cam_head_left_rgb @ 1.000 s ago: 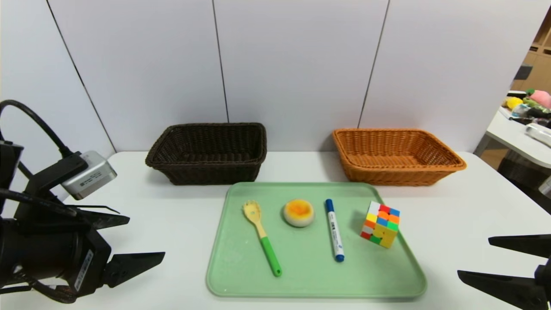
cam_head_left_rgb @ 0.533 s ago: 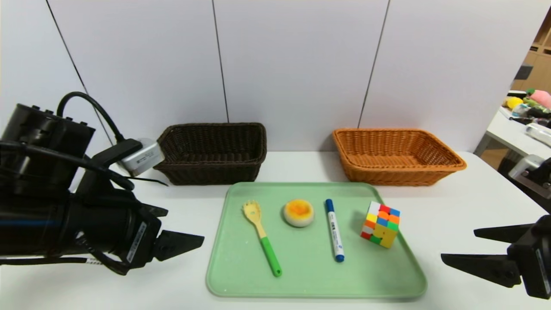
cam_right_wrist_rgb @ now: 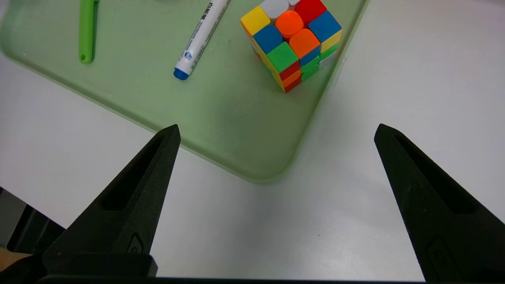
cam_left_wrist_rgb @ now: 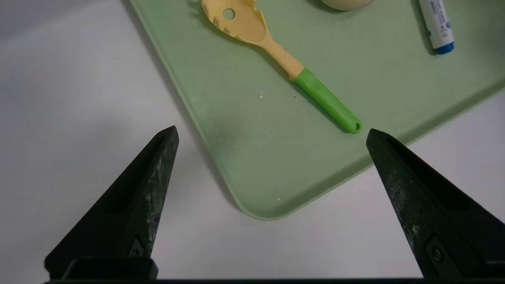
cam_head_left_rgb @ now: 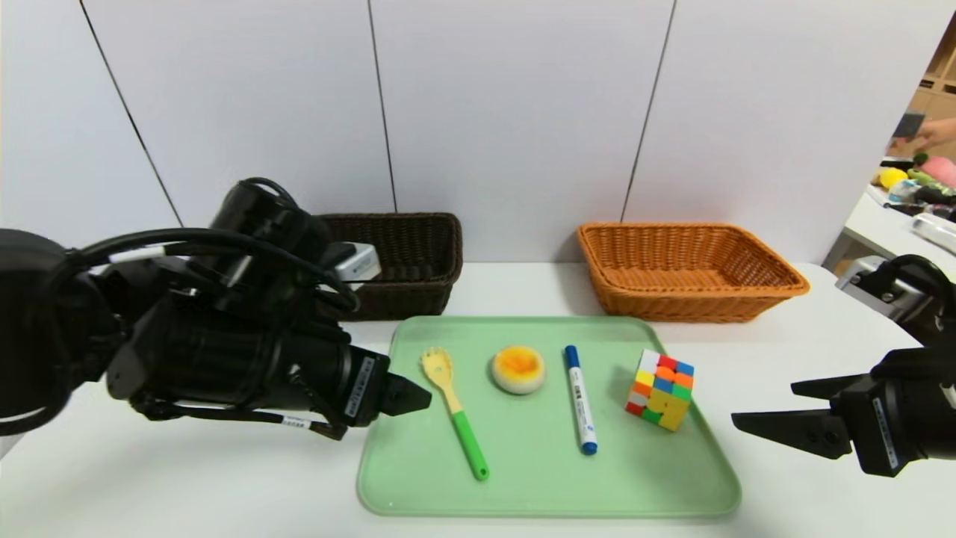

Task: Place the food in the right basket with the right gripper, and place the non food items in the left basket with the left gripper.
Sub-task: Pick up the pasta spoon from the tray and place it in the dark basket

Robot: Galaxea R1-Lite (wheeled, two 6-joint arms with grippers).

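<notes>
Spreading its two pointed black fingers wide, the left gripper [cam_left_wrist_rgb: 270, 132] hovers over the near left corner of the pale green plastic tray [cam_head_left_rgb: 538, 493], empty, its tips framing the end of the pale yellow fork with the green handle [cam_head_left_rgb: 454, 409]. That aim makes sense to me: the fork is the non-food item lying nearest that arm. The right gripper [cam_head_left_rgb: 762, 409] hangs off the tray's right edge, jaws just as wide and holding nothing, pointing in toward the multicoloured puzzle cube [cam_head_left_rgb: 661, 389].

Everything sits in a row across the tray: fork at the left, then the small round bun with its yellow-orange top [cam_head_left_rgb: 517, 368], then the white marker with the blue cap [cam_head_left_rgb: 579, 398], then the cube. The bun is well apart from the right gripper, with marker and cube between them.

Behind the tray stand the dark brown woven basket [cam_head_left_rgb: 407, 258] on the left and the orange-brown woven basket [cam_head_left_rgb: 687, 270] on the right, neither holding anything I can see.
</notes>
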